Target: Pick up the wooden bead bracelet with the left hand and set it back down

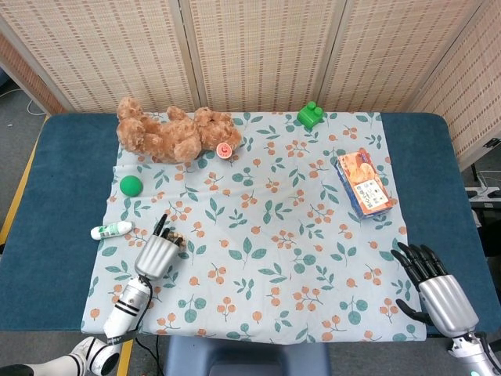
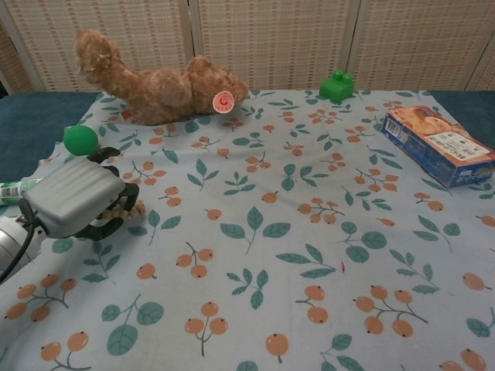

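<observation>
The wooden bead bracelet (image 2: pixel 124 207) (image 1: pixel 174 237) hangs from the curled fingers of my left hand (image 2: pixel 77 199) (image 1: pixel 157 251), lifted a little off the floral cloth at the front left. Most of its beads are hidden behind the hand's grey back; a short arc shows under the fingers. My right hand (image 1: pixel 435 287) hovers over the front right corner of the cloth with its fingers spread and nothing in it. It shows only in the head view.
A white tube (image 1: pixel 111 230) (image 2: pixel 14 188) and a green ball (image 1: pixel 131 185) (image 2: pixel 80 140) lie just beyond the left hand. A brown teddy bear (image 1: pixel 174 133) is at the back left, a green block (image 1: pixel 311 115) at the back, a blue box (image 1: pixel 363 183) at the right.
</observation>
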{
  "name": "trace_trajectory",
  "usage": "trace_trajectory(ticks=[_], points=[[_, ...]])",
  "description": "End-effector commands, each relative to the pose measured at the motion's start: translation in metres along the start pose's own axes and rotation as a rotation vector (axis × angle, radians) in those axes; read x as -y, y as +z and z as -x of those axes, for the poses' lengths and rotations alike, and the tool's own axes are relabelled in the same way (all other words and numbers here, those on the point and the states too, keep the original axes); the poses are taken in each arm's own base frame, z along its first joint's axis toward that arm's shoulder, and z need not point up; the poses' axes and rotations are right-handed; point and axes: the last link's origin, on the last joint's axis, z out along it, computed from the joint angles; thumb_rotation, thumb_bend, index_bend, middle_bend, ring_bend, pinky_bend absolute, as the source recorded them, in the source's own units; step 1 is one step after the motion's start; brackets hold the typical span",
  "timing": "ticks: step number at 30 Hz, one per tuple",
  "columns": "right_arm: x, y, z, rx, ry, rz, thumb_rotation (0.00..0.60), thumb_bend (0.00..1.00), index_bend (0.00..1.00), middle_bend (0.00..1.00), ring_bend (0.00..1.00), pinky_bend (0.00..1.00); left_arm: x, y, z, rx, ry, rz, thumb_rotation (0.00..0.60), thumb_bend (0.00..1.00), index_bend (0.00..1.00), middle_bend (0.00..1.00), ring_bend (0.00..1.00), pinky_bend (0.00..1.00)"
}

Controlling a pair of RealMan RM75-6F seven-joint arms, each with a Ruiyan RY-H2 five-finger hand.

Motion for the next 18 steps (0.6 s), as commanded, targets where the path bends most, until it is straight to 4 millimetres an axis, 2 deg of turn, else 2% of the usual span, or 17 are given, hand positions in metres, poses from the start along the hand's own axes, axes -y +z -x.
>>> trace_trajectory(ticks=[1,10,18], points=[[0.000,0.000,0.000,0.001,-0.001,0.000,0.600,0.15,0.00,0.00,0.00,0.00,0.005,0.005,0.001,0.010,0.009,-0.017,0.600,0.73,0.73,0.72,0.39,0.13],[0.000,0.001,0.002,0.008,-0.005,0.003,0.600,0.15,0.00,0.00,0.00,0.00,0.011,-0.004,0.017,0.109,0.045,-0.027,0.600,0.63,0.62,0.65,0.39,0.13],[0.000,0.001,0.001,0.005,-0.006,0.005,0.600,0.15,0.00,0.00,0.00,0.00,0.011,-0.008,0.022,0.159,0.084,-0.042,0.600,0.55,0.52,0.61,0.38,0.13]])
